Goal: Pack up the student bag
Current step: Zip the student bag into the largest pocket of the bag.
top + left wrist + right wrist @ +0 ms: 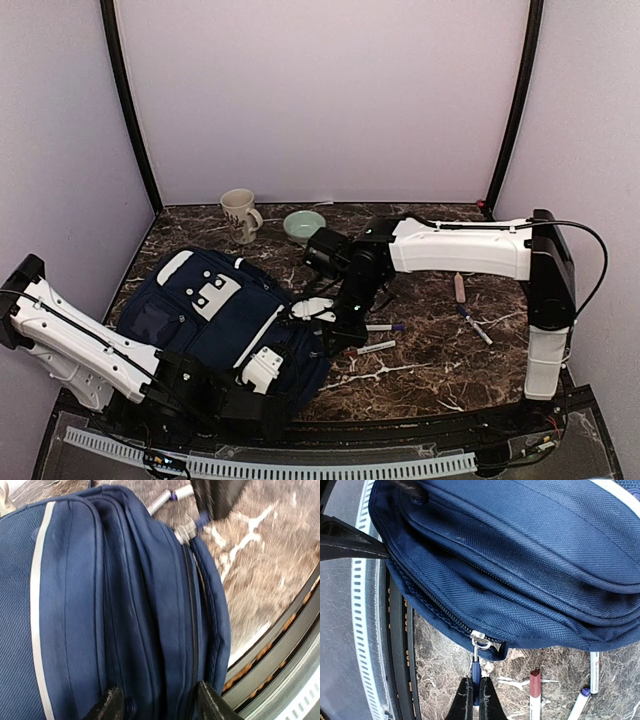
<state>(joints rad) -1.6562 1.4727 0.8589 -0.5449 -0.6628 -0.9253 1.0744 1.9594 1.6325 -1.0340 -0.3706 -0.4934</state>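
Drawing the small blue zipper pull (475, 666) cleanly asks the right gripper (474, 684), pinched on it, to follow the dark zipper track (432, 602) of the large navy-blue fabric backpack (215, 310) lying on the marble bench (430, 340). The left gripper (160, 705), jaws apart astride the backpack, should brace it.

Left arm (80, 345) and right arm (460, 250): white shell links, black joint housings. Left gripper (159, 699): black wedge-shaped fingers (212, 706). Thin black cable (603, 262) loops free at right elbow.
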